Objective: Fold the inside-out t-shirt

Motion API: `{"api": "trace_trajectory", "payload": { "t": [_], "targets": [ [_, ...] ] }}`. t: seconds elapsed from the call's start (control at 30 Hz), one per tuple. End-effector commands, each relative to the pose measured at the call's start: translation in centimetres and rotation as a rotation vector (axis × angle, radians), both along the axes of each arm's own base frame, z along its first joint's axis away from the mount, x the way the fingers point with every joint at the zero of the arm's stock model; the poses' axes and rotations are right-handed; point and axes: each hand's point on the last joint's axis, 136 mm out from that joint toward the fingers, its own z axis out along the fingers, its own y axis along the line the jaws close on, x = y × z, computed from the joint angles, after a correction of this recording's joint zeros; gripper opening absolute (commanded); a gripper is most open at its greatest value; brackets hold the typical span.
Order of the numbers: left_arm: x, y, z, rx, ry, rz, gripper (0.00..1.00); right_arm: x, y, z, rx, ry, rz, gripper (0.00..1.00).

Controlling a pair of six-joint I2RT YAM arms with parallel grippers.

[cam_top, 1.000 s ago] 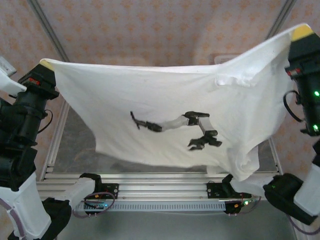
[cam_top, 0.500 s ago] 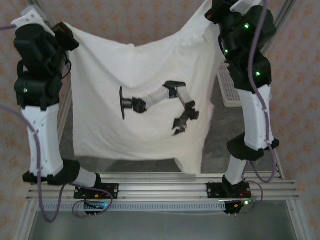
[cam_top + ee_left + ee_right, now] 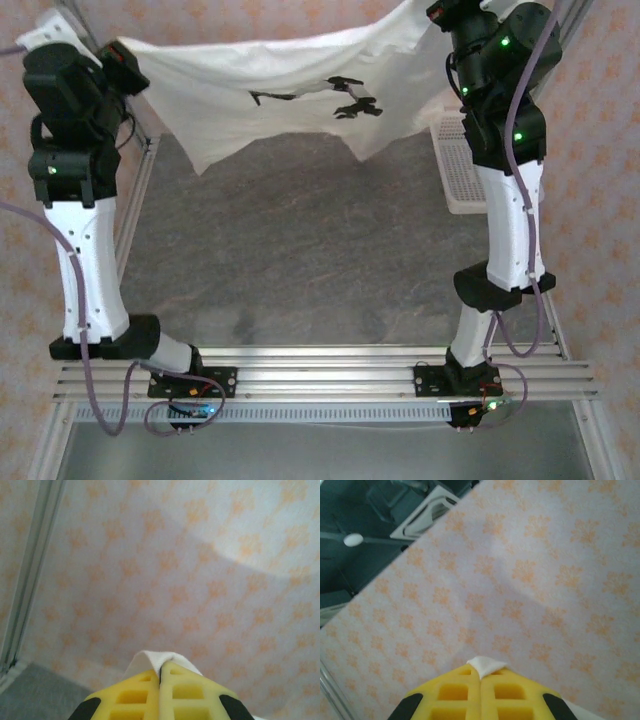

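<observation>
- At far left, my left gripper is clamped tight on a shirt corner.
- Shirt hangs stretched over the table's far end, dark print showing.
- My right gripper pinches another corner, above a mesh basket.

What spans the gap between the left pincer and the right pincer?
The inside-out t-shirt, stretched in the air from left pincer to right pincer, in the top external view.
</observation>
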Motion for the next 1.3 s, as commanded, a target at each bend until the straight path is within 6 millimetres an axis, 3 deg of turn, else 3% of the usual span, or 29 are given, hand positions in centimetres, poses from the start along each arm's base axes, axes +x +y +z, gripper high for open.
{"api": "trace_trajectory", "payload": {
  "t": [0.0, 0.13, 0.2, 0.27, 0.37, 0.47, 0.63, 0.73, 0.93, 1.0, 1.1, 1.27],
  "targets": [
    [2.8, -0.9, -6.7, -0.04, 0.096, -0.077, 0.0, 0.5, 1.1, -5.0, -0.07, 0.203, 0.065, 0.0],
    [4.3, -1.1, -20.5, -0.107, 0.34, -0.083, 0.0, 3.5, 4.3, -20.0, -0.15, 0.584, 0.173, 0.0],
    [4.4, -2.0, -27.1, -0.153, 0.426, -0.124, 0.0, 3.5, 4.9, -27.8, -0.098, 0.689, 0.205, 0.0],
    [4.3, -3.5, -33.8, -0.226, 0.492, -0.194, 0.0, 2.9, 4.1, -35.4, 0.002, 0.743, 0.176, 0.0],
    [3.2, -4.7, -41.1, -0.325, 0.58, -0.225, 0.0, 1.5, 2.7, -43.7, 0.1, 0.822, 0.119, 0.0],
    [1.8, -5.0, -44.9, -0.375, 0.635, -0.213, 0.0, 0.4, 2.5, -48.6, 0.076, 0.934, 0.108, 0.0],
    [-0.4, -4.6, -47.4, -0.38, 0.715, -0.165, 0.0, -1.5, 2.2, -52.9, 0.097, 1.06, 0.099, 0.0],
    [-2.0, -4.2, -47.3, -0.365, 0.73, -0.132, 0.0, -3.4, 0.7, -54.3, 0.15, 1.122, 0.032, 0.0],
    [-6.8, -0.9, -44.3, -0.252, 0.757, 0.063, 0.0, -9.3, -3.7, -52.5, 0.201, 1.16, -0.116, 0.0],
    [-8.5, 0.1, -43.9, -0.226, 0.762, 0.123, 0.0, -11.6, -4.5, -53.0, 0.198, 1.207, -0.128, 0.0],
    [-10.7, 0.7, -44.0, -0.224, 0.758, 0.177, 0.0, -15.4, -4.2, -55.8, 0.215, 1.332, -0.085, 0.0],
    [-13.9, 1.4, -44.3, -0.251, 0.729, 0.254, 0.01, -20.9, -1.0, -60.1, 0.23, 1.496, 0.052, 0.06]
  ]
}}
